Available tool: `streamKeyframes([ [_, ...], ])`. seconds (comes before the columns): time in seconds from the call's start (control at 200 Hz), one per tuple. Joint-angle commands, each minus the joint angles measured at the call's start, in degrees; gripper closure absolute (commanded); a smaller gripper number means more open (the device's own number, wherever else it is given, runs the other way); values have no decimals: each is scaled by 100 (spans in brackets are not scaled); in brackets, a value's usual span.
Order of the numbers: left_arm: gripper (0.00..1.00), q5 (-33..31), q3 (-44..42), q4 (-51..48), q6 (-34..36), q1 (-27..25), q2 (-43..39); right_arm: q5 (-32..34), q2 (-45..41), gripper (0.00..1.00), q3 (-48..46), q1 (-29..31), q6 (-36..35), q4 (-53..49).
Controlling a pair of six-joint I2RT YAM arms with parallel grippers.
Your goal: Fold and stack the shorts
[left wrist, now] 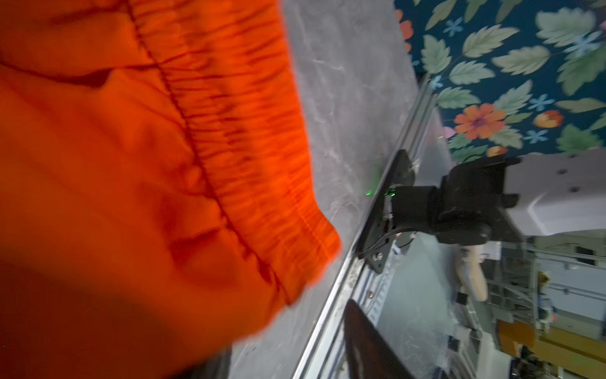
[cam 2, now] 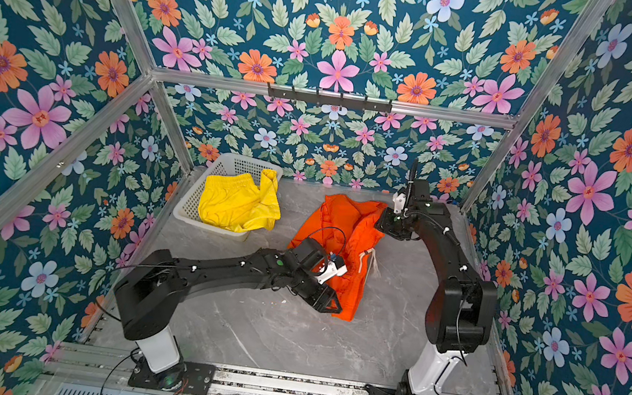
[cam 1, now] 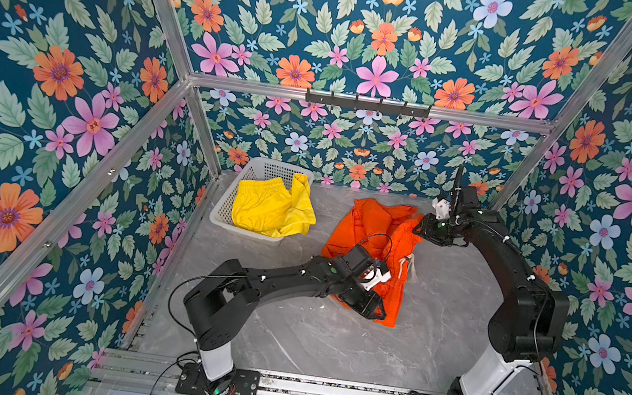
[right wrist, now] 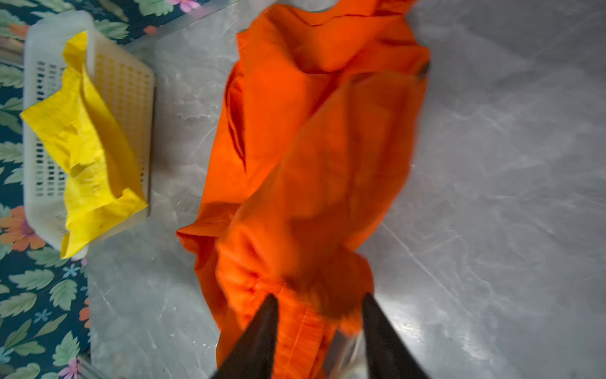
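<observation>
"Orange cloth is what I notice first. Where are the orange shorts (cam 1: 369,227)?"

"Rumpled on the grey table (cam 1: 327,347), running from about one o'clock down toward six. The white drawstring (cam 1: 407,264) trails out on the three o'clock side."

"And the tools?"

"The left tool (cam 1: 372,310) is at the six o'clock end, against the gathered waistband. Its jaws stand apart, and the cloth drapes over one side, not pinched. The right tool (right wrist: 319,295) is at the one o'clock end. Its jaws are spread too, with bunched orange fabric lying loose between them."

"The yellow shorts (cam 1: 270,209)?"

"Crumpled in the white basket (cam 1: 264,166) at ten o'clock, spilling over its rim, well apart from both tools."
</observation>
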Motion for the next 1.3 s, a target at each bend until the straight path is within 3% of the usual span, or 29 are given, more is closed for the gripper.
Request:
streamKeyframes([
  [0.0, 32, 84, 89, 1195, -705, 178, -1, 151, -291, 38, 52, -239, -242, -336],
  [0.125, 31, -312, 209, 852, -540, 547, -155, 657, -1100, 32, -378, -292, -327, -591],
  [0.22, 36, -529, 322, 420, -55, 647, -158, 215, -1731, 32, -1183, -289, -61, -581],
  [0.315, 34, -660, 629, -443, 1204, 405, -62, -676, -2502, 32, -2438, -290, 467, -113],
  [0.38, 34, -732, 702, -817, 2103, 224, -75, -924, -2909, 32, -3133, -287, 682, 143],
  [0.495, 38, -611, 591, -790, 3542, 48, -200, -1086, -3277, 33, -3923, -395, 797, 247],
  [0.585, 41, -904, 546, -644, 4733, -172, -204, -1589, -3425, 33, -4414, -810, 1005, 460],
  [0.73, 42, -128, 814, -678, 6047, -315, 196, -2245, -3827, 33, -5107, -1570, 1414, 1150],
  [0.955, 40, -406, 1851, -1542, 7159, -862, 1304, -2511, -4040, 33, -5378, -2013, 1381, 1171],
  [1.295, 34, -955, 2021, -1514, 7358, -1056, 2011, -2619, -4307, 33, -5832, -2024, 1612, 1367],
])
